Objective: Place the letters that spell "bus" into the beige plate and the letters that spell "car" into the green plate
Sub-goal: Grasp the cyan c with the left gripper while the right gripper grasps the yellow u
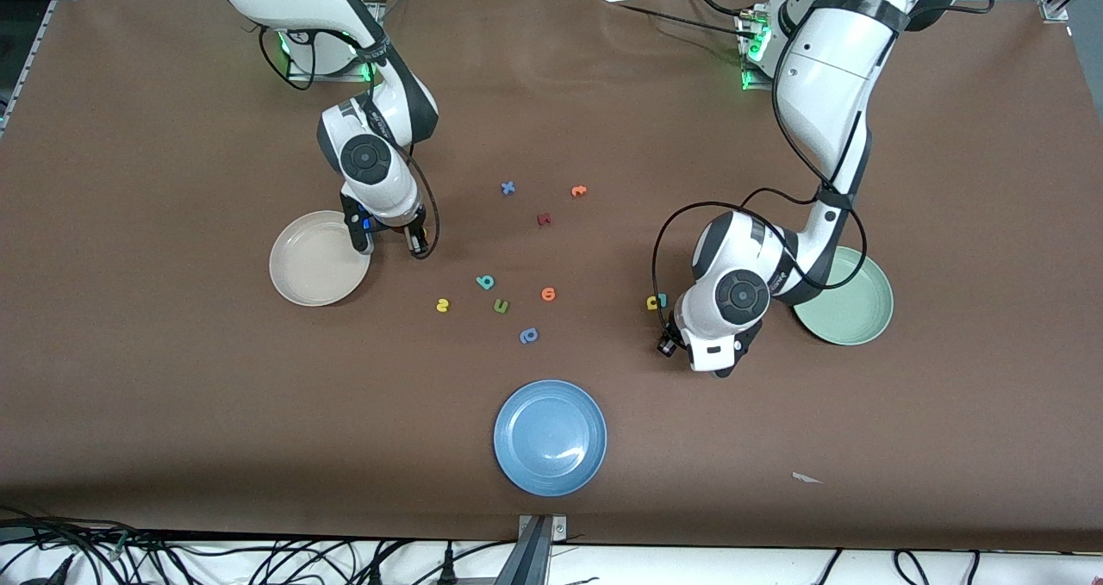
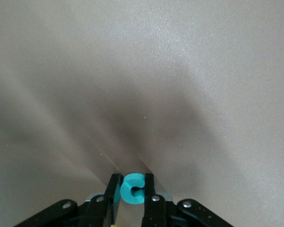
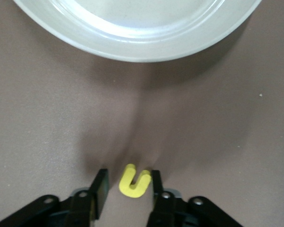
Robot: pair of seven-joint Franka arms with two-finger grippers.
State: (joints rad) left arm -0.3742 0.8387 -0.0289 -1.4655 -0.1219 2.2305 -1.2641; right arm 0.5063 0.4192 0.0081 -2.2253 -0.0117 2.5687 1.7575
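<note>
The right pincer [image 1: 392, 242] is down at the tabletop [image 1: 172, 413] just beside the beige plate [image 1: 314, 262]; the arm hides its fingertips from the front, but the right wrist view shows the yellow "u" [image 3: 134, 182] lying between its fingers [image 3: 98, 189], touching one with a gap at the other, so the jaws are not yet shut on it. Loose near the middle lie the yellow "s" [image 1: 442, 306], the teal "b" [image 1: 485, 283], a green letter [image 1: 501, 307] and a periwinkle letter [image 1: 528, 336]. The yellow "a" [image 1: 656, 301] lies beside the left arm, with a teal edge against it too small to read. The left pincer [image 1: 724, 365] is low, near the green plate [image 1: 849, 305], hidden beneath its wrist; the left wrist view shows it gripping the teal "c" [image 2: 132, 188].
</note>
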